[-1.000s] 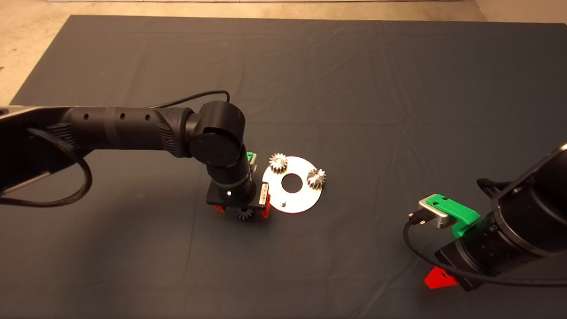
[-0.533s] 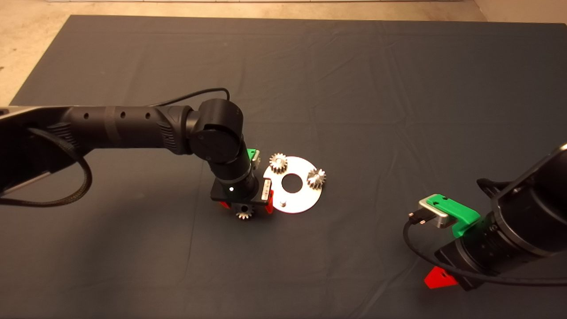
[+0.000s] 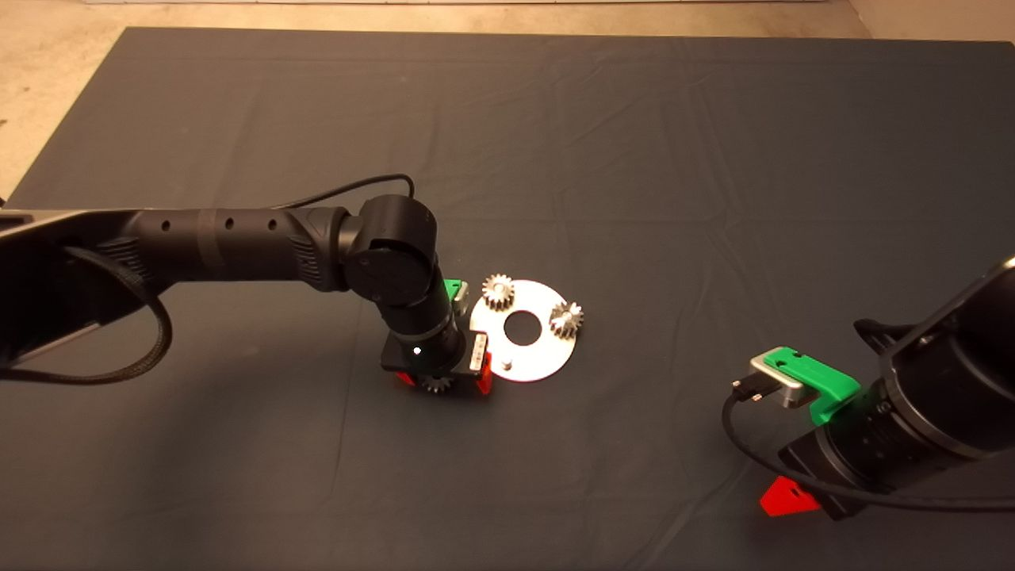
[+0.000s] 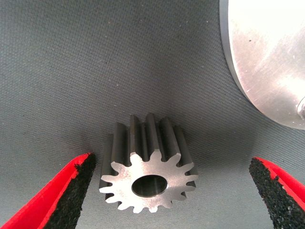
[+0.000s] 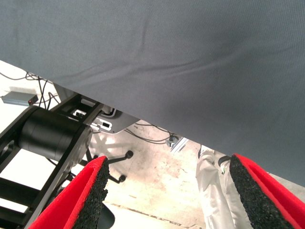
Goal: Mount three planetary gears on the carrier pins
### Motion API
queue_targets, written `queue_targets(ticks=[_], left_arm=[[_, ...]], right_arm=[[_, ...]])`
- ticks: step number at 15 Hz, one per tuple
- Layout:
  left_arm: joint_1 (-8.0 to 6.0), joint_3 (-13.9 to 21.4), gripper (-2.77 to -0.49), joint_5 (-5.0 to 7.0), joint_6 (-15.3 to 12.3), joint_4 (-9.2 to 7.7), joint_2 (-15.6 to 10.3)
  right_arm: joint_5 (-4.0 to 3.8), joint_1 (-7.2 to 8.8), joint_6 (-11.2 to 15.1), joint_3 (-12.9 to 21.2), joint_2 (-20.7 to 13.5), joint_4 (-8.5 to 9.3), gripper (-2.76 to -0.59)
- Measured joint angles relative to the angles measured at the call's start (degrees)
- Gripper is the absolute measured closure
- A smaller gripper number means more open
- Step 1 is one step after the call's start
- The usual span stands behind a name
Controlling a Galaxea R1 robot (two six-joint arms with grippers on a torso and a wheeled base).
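- The left gripper (image 3: 442, 384) points straight down just beside the disc (image 3: 539, 357), fingers (image 4: 71, 191) spread on either side of a loose gear (image 4: 147, 174) lying flat on the mat (image 3: 634, 159) — neither pad touches it.
- Two gears (image 3: 498, 291) sit on the disc; one carrier pin (image 3: 507, 365) stands bare.
- The right gripper (image 5: 167, 195) is parked well away from the disc, fingers spread.
- No readable writing.

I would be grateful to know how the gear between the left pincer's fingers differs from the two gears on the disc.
The loose gear lies on the mat, off the disc; the seated gears sit on its pins. The open left pincer straddles only the loose gear. All are silvery spur gears.
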Motion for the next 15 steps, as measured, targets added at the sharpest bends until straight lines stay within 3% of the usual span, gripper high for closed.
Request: queue_targets(ticks=[7, 15], left_arm=[[-0.02, 0.0, -2.33, 0.11, 0.6, -0.04, 0.0], [-0.03, -0.4, -2.09, 1.49, 0.6, -0.02, 0.1]], right_arm=[[0.00, 0.00, 0.0, 0.0, 0.0, 0.00, -1.87], [0.00, 0.00, 0.0, 0.0, 0.0, 0.00, -1.87]])
